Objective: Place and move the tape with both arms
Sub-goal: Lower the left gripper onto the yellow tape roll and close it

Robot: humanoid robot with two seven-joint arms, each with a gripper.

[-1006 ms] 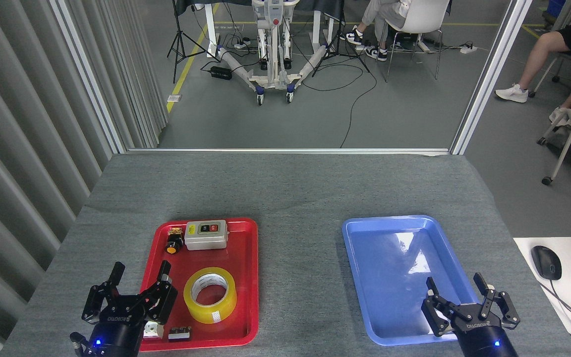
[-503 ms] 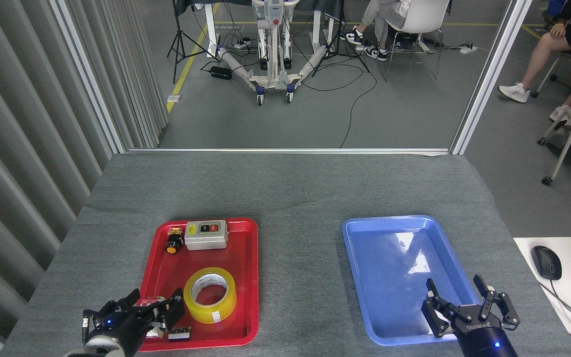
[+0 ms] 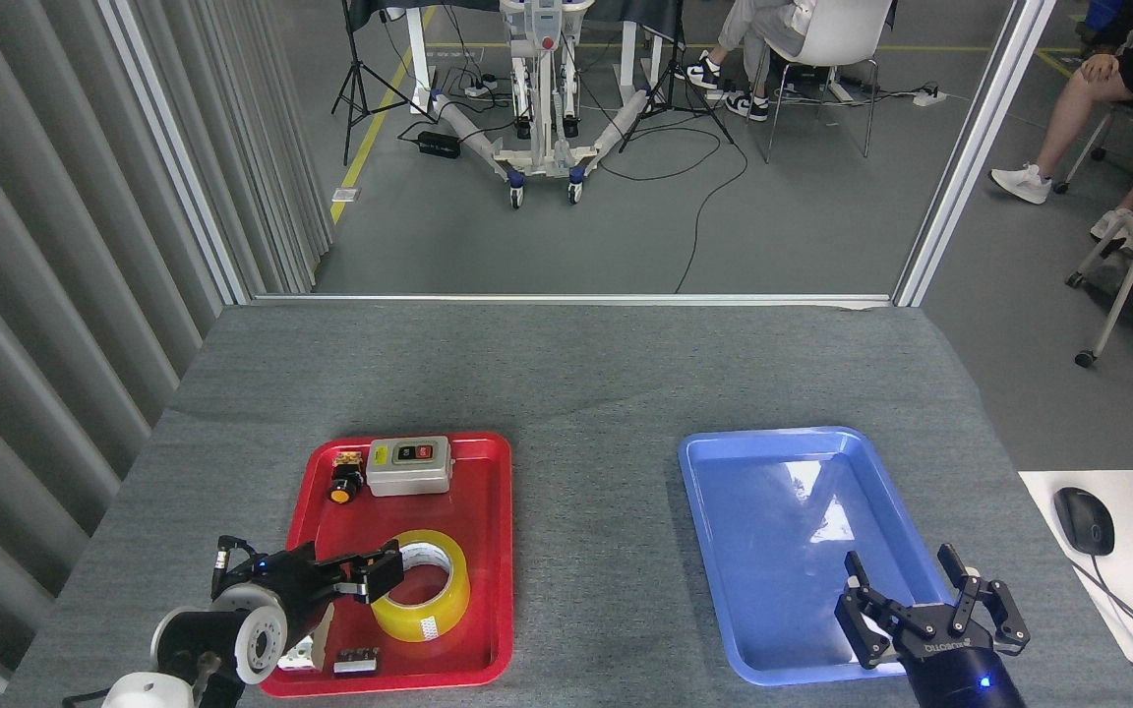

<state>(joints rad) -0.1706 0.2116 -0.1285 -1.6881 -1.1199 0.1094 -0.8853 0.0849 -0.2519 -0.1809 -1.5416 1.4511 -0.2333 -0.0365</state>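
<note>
One claw [image 3: 380, 575] at tape [image 3: 426, 602] rim.

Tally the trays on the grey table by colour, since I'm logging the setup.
Red plastic tray: 1
Blue plastic tray: 1
Total: 2

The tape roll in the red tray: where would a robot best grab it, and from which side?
Probably across its wall, one finger in the hole and one outside. The tape lies flat with its hole facing up, so coming from above or from the left suits, where the left end effector already reaches its left rim.
</note>
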